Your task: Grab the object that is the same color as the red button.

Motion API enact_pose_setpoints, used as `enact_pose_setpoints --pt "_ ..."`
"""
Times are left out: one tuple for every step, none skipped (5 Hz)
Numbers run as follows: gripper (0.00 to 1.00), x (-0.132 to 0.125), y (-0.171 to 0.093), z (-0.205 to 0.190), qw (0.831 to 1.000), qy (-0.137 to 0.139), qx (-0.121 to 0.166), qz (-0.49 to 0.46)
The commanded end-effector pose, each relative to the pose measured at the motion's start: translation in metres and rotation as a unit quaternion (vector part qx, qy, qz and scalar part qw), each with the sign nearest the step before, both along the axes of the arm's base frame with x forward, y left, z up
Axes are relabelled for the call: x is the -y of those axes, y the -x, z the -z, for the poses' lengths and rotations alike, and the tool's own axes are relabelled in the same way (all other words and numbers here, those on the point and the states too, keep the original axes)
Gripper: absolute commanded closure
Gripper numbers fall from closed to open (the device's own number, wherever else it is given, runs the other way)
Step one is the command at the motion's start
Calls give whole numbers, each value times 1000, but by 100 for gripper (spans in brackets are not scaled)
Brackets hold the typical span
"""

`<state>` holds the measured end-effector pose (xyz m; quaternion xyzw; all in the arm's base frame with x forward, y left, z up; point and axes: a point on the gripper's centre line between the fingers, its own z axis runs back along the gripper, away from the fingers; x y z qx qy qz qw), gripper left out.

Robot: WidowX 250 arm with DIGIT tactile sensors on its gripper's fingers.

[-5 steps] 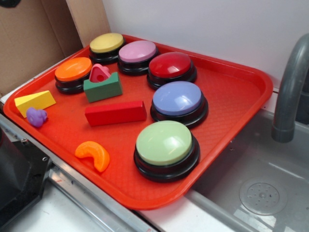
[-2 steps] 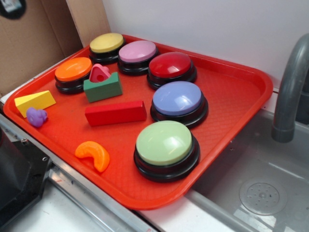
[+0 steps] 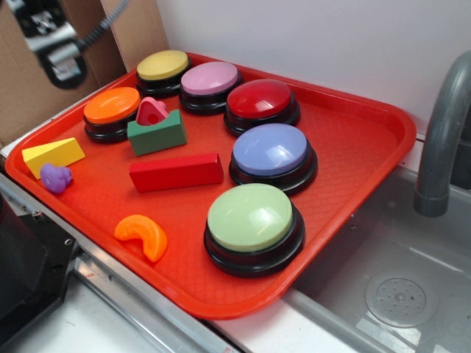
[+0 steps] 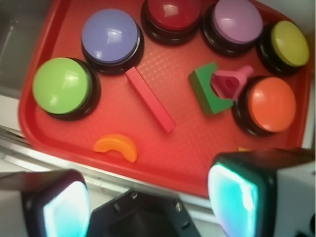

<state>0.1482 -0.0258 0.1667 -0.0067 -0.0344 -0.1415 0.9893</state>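
While the jaws stand spread and half cropped, the red block (image 3: 176, 171) lies untouched.

The tray (image 3: 353, 140) is red-orange with a fine grid texture. On it sit a red block (image 3: 176, 171), a green block (image 3: 156, 133), a yellow wedge (image 3: 53, 156) and an orange crescent (image 3: 143, 235). The buttons, all on black bases, are dark red (image 3: 260, 99), blue-violet (image 3: 271, 150), pale green (image 3: 250, 218), pink (image 3: 210, 78), yellow (image 3: 163, 65) and orange (image 3: 111, 105).
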Motion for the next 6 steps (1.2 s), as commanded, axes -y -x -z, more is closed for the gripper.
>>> enact_pose_setpoints --pt "0 5 -27 54 997 14 42 57" --pt "0 4 -36 85 996 9 51 77" --pt "0 9 -46 110 996 5 45 75" --pt "0 13 -54 122 995 -4 52 85" --pt "0 12 -59 132 995 -9 51 85" --pt "90 16 -58 141 995 -23 47 79"
